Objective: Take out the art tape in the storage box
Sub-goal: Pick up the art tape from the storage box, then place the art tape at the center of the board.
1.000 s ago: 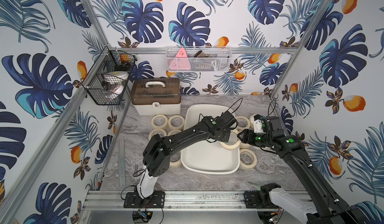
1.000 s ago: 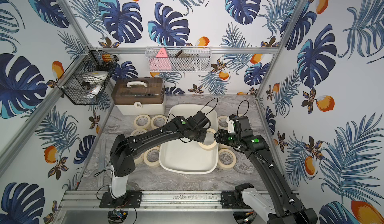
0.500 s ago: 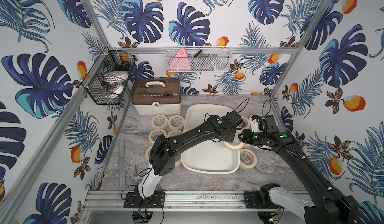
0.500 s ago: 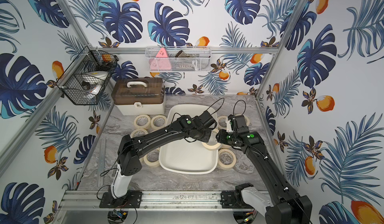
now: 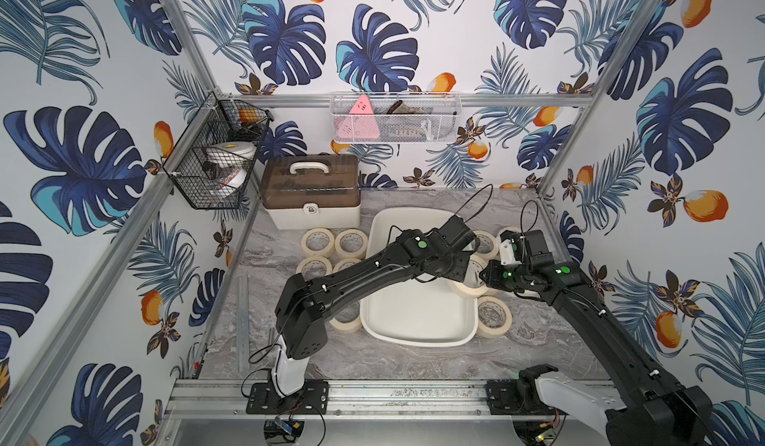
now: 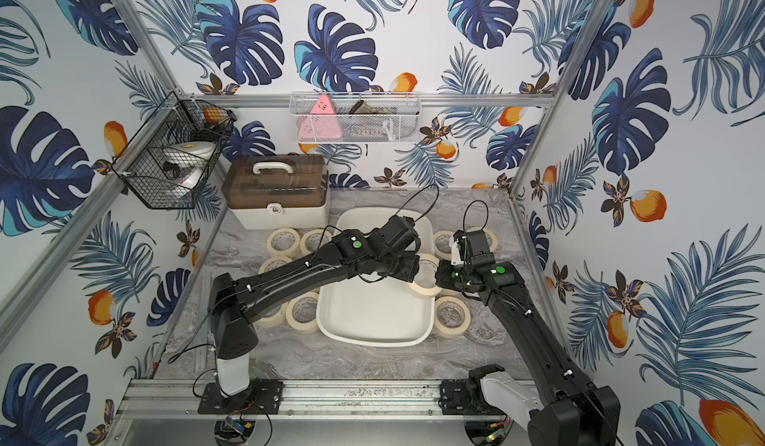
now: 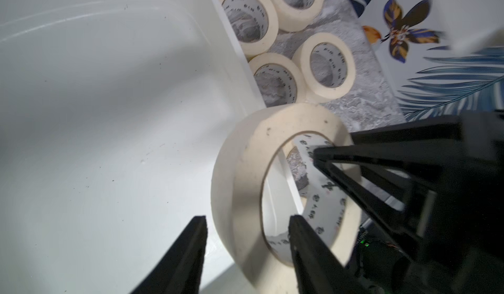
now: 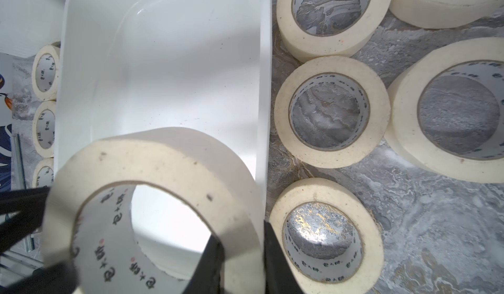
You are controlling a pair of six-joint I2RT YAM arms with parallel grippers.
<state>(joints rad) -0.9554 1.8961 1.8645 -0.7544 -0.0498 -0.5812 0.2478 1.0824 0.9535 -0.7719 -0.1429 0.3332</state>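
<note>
**Handing one roll across the box rim**

The grey marble tabletop carries the cream-white storage box in its middle. In the parts of the box floor that both wrist views show, I see no roll. In both top views the left arm hides some of the floor. Loose rolls of art tape lie flat on the tabletop at 3 o'clock and at 9 o'clock of the box.

The held roll hangs tilted over the box rim at 3 o'clock, between the two arms. The right gripper is clamped on its wall, with one finger inside the core and one outside. The left gripper has its jaws apart, and the opposite wall of the roll stands between them. I cannot tell if a finger touches it.

I judge that the step is the handover. To do it well, the left gripper should draw back along its own fingers, without hooking the core. The right gripper holds only one wall, so the roll can swing. It should go slowly outward to a bare place near 4 o'clock and lower the roll flat. It should open only when the roll rests there, not on a neighbour.
</note>
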